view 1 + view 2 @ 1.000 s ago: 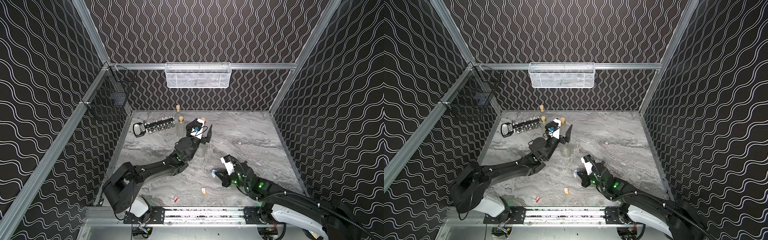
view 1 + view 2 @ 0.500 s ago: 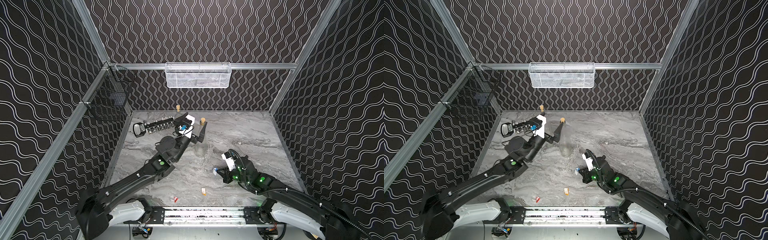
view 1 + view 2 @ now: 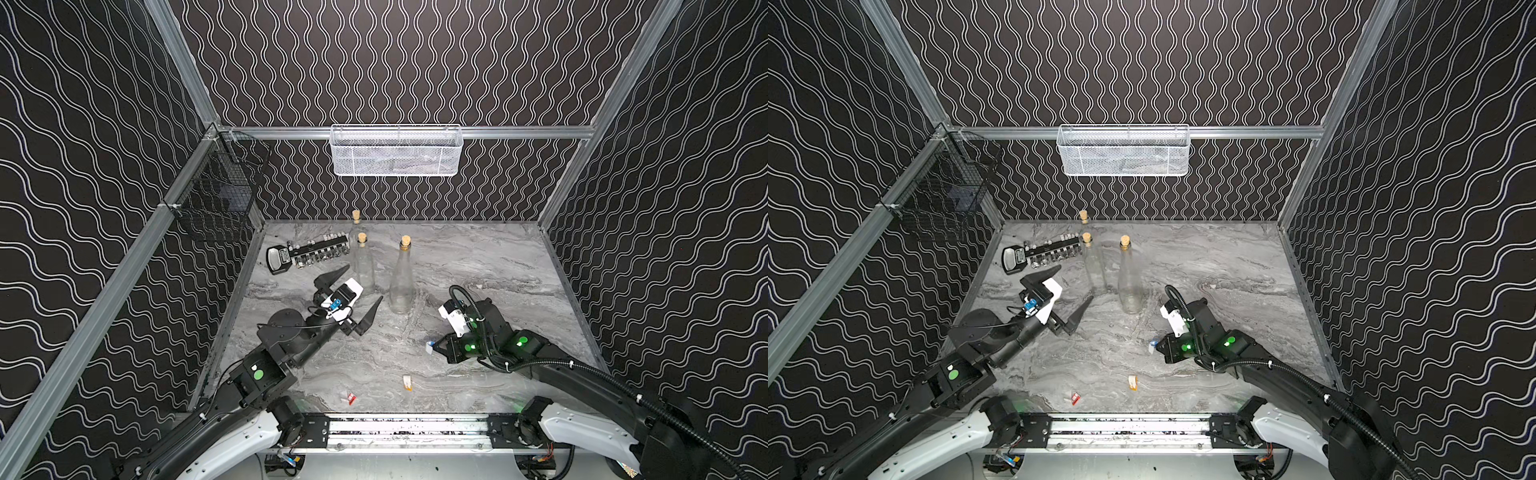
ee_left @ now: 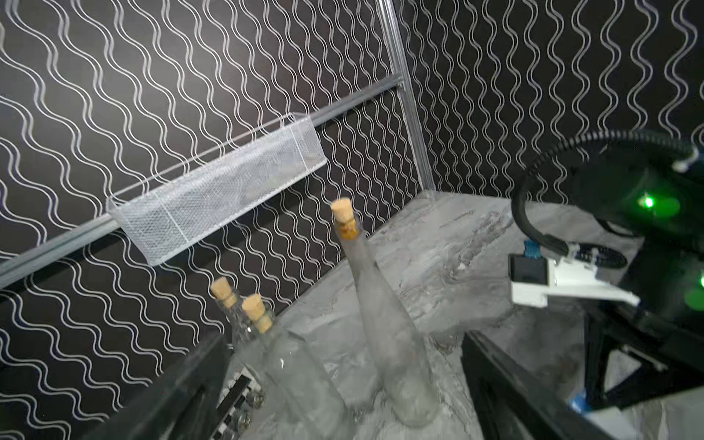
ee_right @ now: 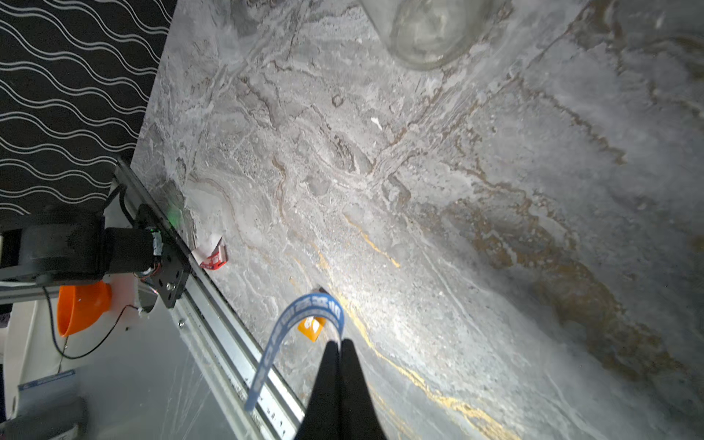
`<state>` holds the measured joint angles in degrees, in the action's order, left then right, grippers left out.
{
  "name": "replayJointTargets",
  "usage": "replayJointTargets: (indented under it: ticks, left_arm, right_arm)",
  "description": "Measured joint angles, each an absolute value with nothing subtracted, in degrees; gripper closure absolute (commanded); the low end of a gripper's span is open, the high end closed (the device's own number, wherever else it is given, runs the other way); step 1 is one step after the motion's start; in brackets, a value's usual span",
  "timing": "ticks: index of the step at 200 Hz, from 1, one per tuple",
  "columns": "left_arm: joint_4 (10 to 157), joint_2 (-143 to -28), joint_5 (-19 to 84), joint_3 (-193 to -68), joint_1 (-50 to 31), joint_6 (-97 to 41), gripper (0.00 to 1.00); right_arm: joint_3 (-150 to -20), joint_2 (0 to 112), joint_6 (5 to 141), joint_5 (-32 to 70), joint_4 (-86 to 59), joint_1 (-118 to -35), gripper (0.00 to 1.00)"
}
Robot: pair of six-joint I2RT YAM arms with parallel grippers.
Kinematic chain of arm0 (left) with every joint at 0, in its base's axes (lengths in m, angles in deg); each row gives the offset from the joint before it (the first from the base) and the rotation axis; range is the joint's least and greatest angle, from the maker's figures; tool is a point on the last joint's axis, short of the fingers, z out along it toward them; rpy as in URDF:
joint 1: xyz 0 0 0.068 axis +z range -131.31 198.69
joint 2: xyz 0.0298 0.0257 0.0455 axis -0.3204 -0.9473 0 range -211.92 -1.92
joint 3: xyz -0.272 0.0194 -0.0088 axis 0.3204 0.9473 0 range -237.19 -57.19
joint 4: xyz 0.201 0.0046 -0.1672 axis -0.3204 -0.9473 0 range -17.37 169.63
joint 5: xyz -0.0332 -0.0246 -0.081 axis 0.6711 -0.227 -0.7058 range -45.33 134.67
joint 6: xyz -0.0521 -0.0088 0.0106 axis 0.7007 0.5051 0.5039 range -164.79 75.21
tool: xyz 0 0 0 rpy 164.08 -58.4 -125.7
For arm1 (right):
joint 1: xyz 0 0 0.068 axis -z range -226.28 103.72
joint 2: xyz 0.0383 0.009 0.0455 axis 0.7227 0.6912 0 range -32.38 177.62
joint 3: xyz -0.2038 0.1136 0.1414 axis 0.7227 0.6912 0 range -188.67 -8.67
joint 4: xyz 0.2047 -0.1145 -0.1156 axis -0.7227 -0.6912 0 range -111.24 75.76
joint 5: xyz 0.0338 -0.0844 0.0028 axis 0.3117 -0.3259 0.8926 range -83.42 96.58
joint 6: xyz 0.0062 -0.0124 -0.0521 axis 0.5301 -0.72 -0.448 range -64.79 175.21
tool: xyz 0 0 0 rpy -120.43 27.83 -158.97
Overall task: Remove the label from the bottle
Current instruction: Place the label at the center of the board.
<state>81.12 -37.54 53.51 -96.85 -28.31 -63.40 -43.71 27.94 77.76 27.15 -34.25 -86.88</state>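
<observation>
Since a second ago the left gripper (image 3: 1076, 281) has backed off the tall clear glass bottle with a cork stopper (image 3: 402, 282). It now sits at that bottle's 9 o'clock, black fingers spread wide apart, nothing between them. By contrast the right gripper (image 5: 339, 343) has barely shifted. I see its two black fingers pressed together on one end of the blue curled paper label (image 5: 308, 304), at the bottle's 5 o'clock, low over the grey marble-patterned tabletop (image 3: 478, 257).

Bottle: upright near table centre, free of both arms, conical body narrowing to a slim neck, empty. Label is off the glass. It arches away from the fingertips in a loop; white print on it, too blurred to read.

Containers:
- Two more clear corked glass bottles (image 3: 363, 266) stand at 11 o'clock of the first, upright, empty.
- White mesh basket (image 3: 397, 151) hangs on the 12 o'clock wall rail. Something pale lies in it; I cannot tell what.
- Black wire basket (image 3: 216, 199) on the 9 o'clock wall holds a dark blocky shape, unidentified.

Black socket rail with shiny metal sockets (image 3: 309, 255) lies at 10 o'clock. At the 6 o'clock edge, an orange-and-white paper scrap (image 3: 407, 382) and a red-and-white paper scrap (image 3: 351, 398) lie flat on the marble.
</observation>
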Motion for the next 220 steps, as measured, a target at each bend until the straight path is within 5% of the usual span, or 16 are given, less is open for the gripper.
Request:
replayJointTargets:
  ticks: [97, 220]
  left_arm:
    - [79.6, -37.9, 51.4, -94.2, -28.3, -62.7, 0.01]
    - [79.5, -38.5, 49.3, -94.2, -28.3, -61.2, 0.01]
  right_arm:
    - [-47.8, 36.4, 77.1, 30.8, -50.6, -86.8, 1.0]
    - [-50.6, 49.8, 75.0, 28.8, -53.2, -87.8, 0.98]
